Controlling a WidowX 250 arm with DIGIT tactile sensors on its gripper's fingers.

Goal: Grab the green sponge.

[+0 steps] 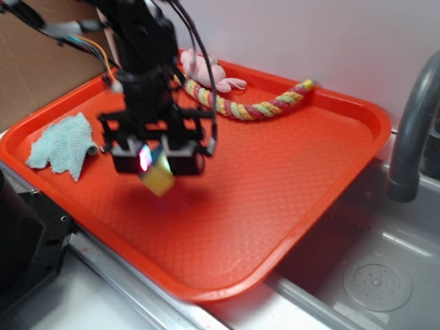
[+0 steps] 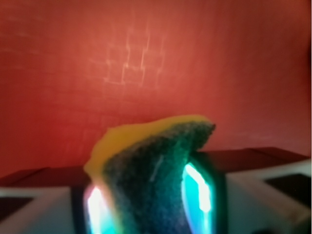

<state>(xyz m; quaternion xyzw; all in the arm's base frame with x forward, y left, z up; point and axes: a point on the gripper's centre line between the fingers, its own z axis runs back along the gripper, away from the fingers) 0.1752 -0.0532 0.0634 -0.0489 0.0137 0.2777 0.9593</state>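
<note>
With the claw (image 1: 159, 159) clamped tight on the green sponge (image 1: 158, 179), it hangs above the orange tray (image 1: 289, 179). Grab looks done, nothing left!

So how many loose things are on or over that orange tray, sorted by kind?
Sponges: 1, the green sponge, pinched in the gripper above the tray
Cloths: 1, teal cloth
Ropes: 1, braided rope
Soft toys: 1, pink toy
Total: 4
</note>
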